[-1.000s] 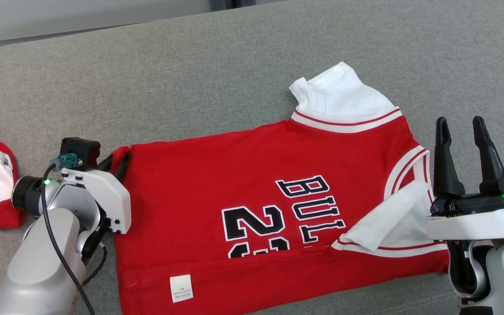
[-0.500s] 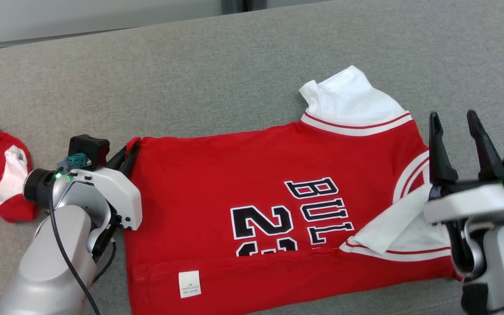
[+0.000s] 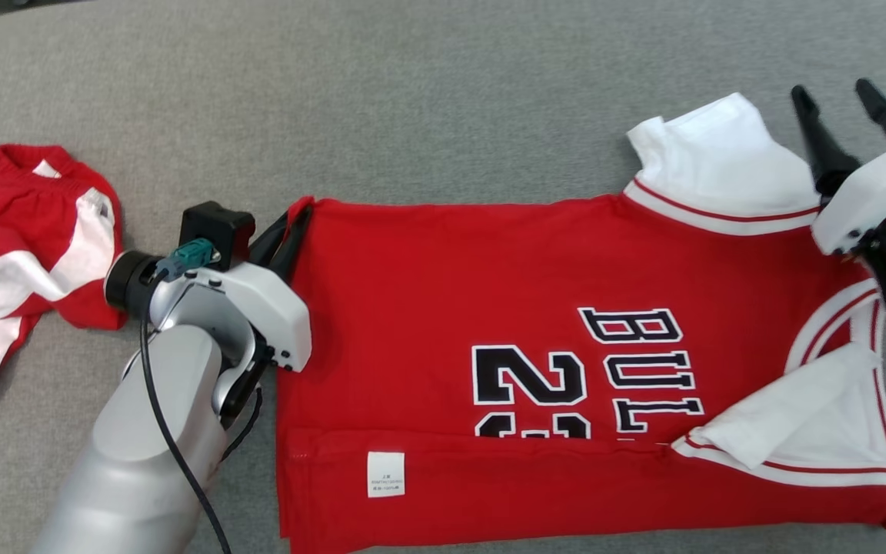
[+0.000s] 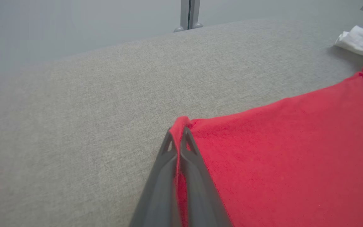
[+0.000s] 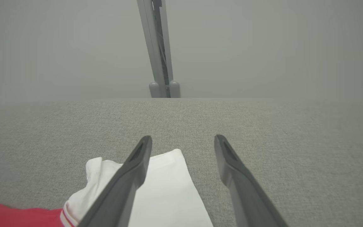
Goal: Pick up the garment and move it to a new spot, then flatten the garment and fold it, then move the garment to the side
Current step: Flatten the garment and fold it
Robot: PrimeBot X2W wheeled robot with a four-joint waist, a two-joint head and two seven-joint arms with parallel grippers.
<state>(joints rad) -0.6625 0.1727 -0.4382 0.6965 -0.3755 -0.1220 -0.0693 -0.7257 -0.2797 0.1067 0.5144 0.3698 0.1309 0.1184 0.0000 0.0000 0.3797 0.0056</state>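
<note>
1. The left gripper (image 3: 294,223) has just closed. Its jaws are now pressed together and pinch the far left corner of the jersey (image 3: 489,292).
2. The jersey lies spread on the grey surface (image 3: 412,92), so I judge the next fold can start.
3. The right gripper (image 3: 834,96) has come to the far white sleeve (image 3: 720,154). Its jaws are spread wide and hold nothing.

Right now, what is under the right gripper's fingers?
Below the open right gripper lies the white sleeve of the red jersey, on the grey cushion; one finger hides part of the sleeve.
</note>
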